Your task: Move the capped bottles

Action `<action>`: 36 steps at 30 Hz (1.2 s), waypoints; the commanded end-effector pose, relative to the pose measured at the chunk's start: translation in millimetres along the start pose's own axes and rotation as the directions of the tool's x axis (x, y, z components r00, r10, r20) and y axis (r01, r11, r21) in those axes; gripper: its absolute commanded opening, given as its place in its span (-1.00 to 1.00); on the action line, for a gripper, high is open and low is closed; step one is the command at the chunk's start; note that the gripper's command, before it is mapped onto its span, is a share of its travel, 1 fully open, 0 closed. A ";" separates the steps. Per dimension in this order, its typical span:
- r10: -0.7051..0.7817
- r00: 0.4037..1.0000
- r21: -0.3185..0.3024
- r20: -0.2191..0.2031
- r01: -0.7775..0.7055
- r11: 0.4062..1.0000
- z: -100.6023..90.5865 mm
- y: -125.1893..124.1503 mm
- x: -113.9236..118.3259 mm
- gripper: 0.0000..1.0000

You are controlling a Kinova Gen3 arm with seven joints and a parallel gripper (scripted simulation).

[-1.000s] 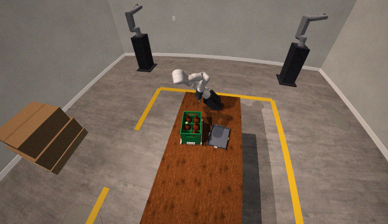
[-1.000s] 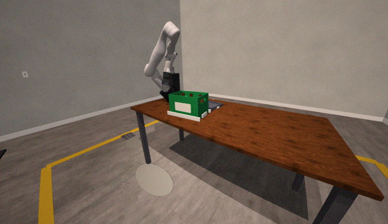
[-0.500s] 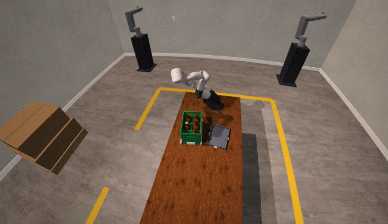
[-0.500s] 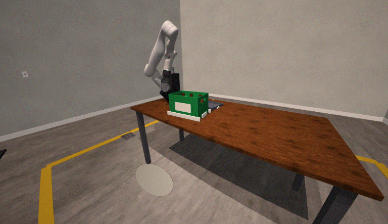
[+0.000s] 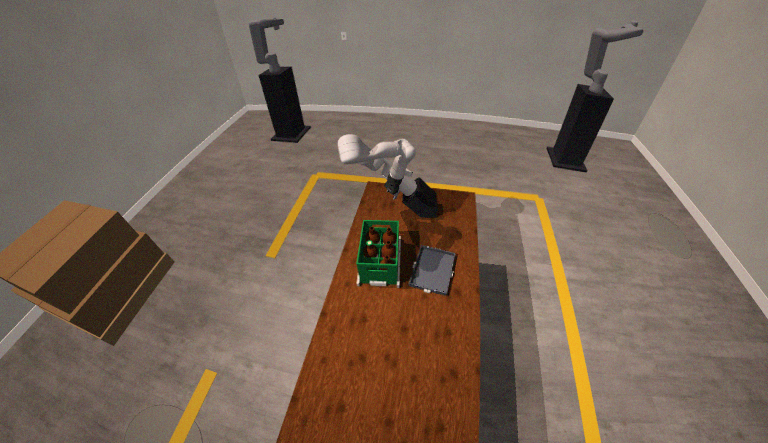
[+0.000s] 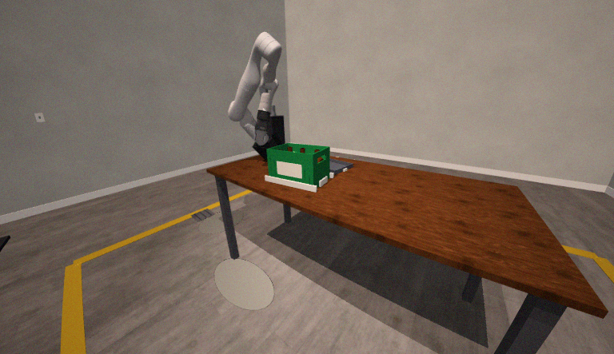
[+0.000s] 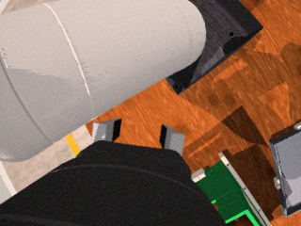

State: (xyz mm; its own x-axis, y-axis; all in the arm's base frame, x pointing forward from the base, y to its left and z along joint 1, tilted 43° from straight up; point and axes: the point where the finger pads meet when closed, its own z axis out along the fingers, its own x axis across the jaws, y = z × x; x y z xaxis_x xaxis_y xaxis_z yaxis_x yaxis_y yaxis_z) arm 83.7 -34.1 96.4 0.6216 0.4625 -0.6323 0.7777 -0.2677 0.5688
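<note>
End effector (image 5: 391,192) spread wide, grasping nothing, hovers over far end of desk (image 5: 390,359); crate (image 5: 378,271) with bottles (image 5: 388,236) lies nearer camera, just past fingertips; bottles upright, long axis vertical; tray (image 5: 433,286) right of crate

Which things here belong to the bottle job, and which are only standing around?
For the job: green crate, brown bottles inside it, grey tray, open gripper.

Standing around: cardboard boxes, two grey arms on black stands by the wall, yellow floor tape.
</note>
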 end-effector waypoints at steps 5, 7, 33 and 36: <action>0.010 1.000 0.004 -0.011 -0.010 1.000 -33.2 3.4 -3.6 1.00; 0.011 1.000 0.005 -0.012 -0.011 1.000 -39.8 4.1 -4.4 1.00; 0.004 1.000 0.002 -0.005 -0.004 1.000 -13.5 1.1 -0.1 1.00; 0.007 1.000 0.003 -0.008 -0.007 1.000 -23.5 2.1 -0.3 1.00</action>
State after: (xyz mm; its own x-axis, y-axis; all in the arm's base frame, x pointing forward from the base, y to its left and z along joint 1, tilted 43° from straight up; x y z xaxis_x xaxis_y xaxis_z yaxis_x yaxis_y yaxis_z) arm 83.7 -34.1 96.4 0.6215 0.4624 -0.6323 0.7778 -0.2677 0.5687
